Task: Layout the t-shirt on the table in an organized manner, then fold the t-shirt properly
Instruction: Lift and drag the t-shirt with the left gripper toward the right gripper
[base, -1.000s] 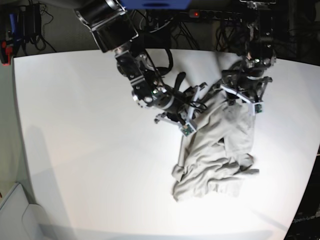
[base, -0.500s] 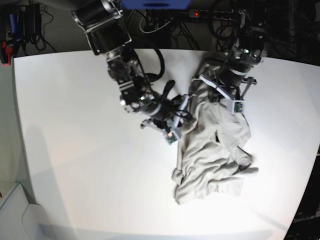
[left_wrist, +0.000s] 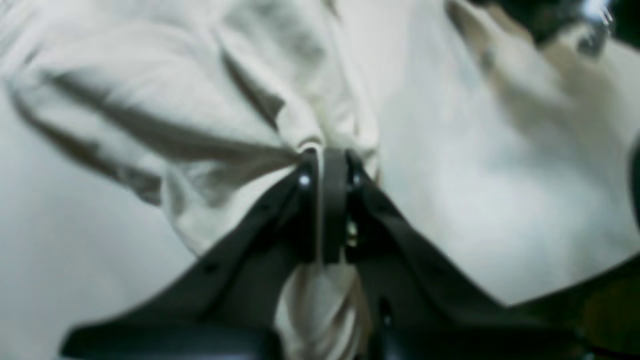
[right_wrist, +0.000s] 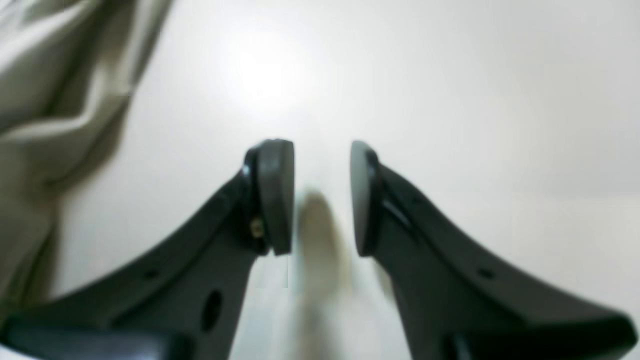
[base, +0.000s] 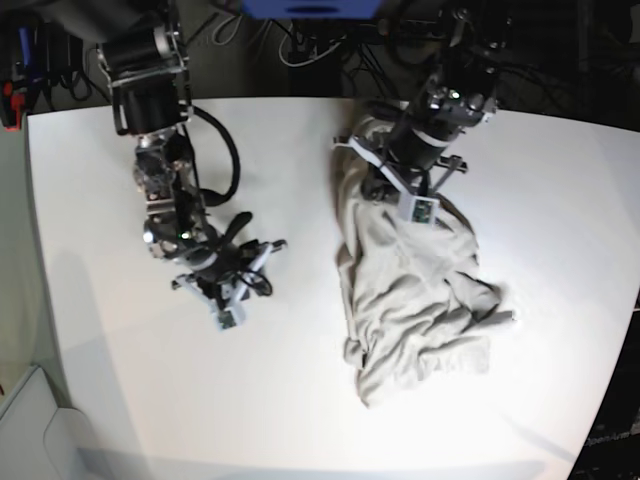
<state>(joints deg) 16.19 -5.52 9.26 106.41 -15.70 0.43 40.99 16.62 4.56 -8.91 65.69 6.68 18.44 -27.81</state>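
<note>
While the left gripper pinches a fold of the t-shirt and the right gripper hangs half-open and empty over the table, the crumpled cloth looks soft, light and drape-prone, best taken at seams or corners.

Crumpled grey-beige t-shirt lies bunched on white table.

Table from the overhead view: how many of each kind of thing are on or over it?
T-shirt: 1
Robot grippers: 2, the left gripper clamped on the shirt, the right gripper open over the bare table
Total: 3
</note>
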